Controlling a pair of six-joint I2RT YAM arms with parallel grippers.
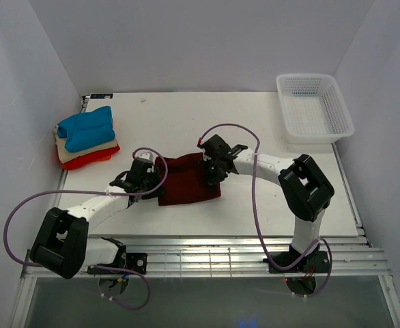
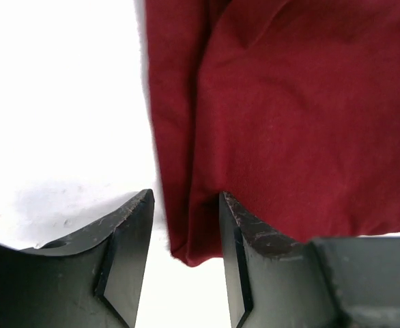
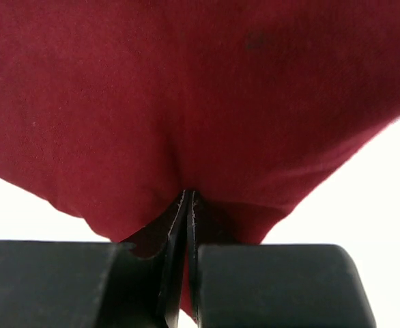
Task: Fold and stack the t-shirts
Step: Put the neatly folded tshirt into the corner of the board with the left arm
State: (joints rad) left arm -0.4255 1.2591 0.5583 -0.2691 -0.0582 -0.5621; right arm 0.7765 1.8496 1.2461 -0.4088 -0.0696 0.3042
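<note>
The folded maroon t-shirt (image 1: pixel 186 181) lay between the two sets of jaws, its right edge pinched tight in the shut right jaws, its left corner loose between the half-parted left jaws, white bench (image 1: pixel 254 205) stretching beyond them to the blue-topped stack (image 1: pixel 85 137).

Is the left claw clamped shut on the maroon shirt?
No, the left claw stands open in its wrist view, with a corner of the maroon shirt loose between its fingers.
</note>
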